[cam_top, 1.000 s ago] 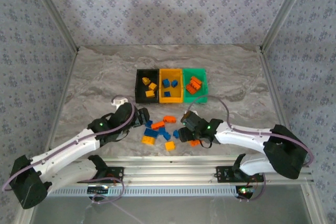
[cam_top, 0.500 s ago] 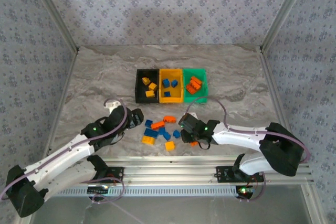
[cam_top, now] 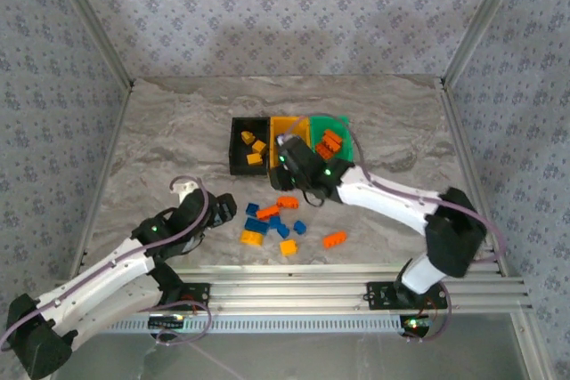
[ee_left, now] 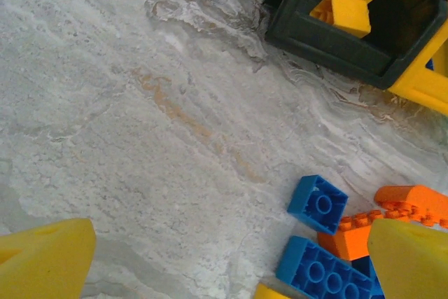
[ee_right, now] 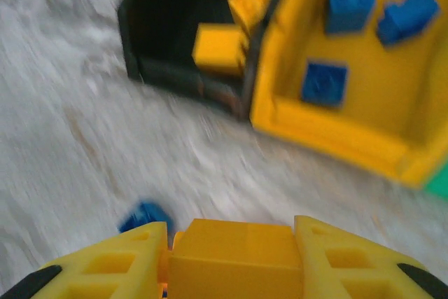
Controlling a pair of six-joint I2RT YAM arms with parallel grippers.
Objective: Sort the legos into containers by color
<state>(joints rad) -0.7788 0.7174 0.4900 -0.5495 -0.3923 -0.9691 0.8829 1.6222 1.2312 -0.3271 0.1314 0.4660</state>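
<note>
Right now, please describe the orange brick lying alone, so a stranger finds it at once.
Start at the row of three bins. Below them in the top view lies a loose brick pile. The red-orange brick sits right of it, touching none.

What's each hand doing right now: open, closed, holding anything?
Left hand: open, holding nothing.
Right hand: closed on a yellow lego.

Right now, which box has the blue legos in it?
The middle yellow-orange bin: three blue bricks lie inside. The black bin holds yellow ones, the green bin red-orange ones.
</note>
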